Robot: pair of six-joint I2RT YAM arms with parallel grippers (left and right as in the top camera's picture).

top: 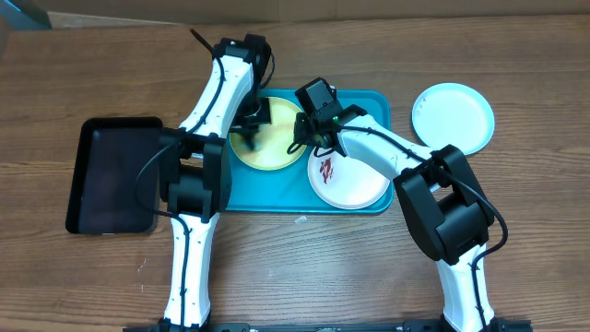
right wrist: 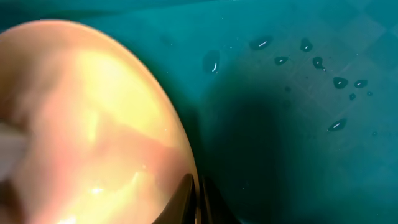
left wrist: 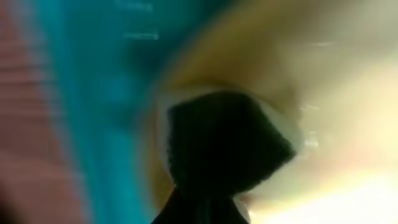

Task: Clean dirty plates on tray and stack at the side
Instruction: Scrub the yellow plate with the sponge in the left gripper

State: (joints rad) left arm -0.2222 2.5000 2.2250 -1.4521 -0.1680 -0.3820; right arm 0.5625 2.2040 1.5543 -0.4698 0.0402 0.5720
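The yellow-green plate (top: pixel 277 152) lies in the left half of the turquoise tray (top: pixel 369 100). My left gripper (top: pixel 249 136) is over it, shut on a dark scrub pad (left wrist: pixel 224 143) that presses on the plate (left wrist: pixel 348 93); that view is blurred. My right gripper (top: pixel 302 134) is shut on the plate's right rim (right wrist: pixel 81 124), with its fingers (right wrist: pixel 196 193) pinched on the edge. The white plate (top: pixel 355 184) with a dark-red smear (top: pixel 325 168) lies in the tray's right half. The pale blue plate (top: pixel 452 117) lies on the table to the right of the tray.
A black rectangular tray (top: pixel 115 175) sits on the table to the left of the turquoise tray. Water drops (right wrist: pixel 339 81) lie on the tray floor (right wrist: pixel 298 137) beside the plate. The wooden table runs all round.
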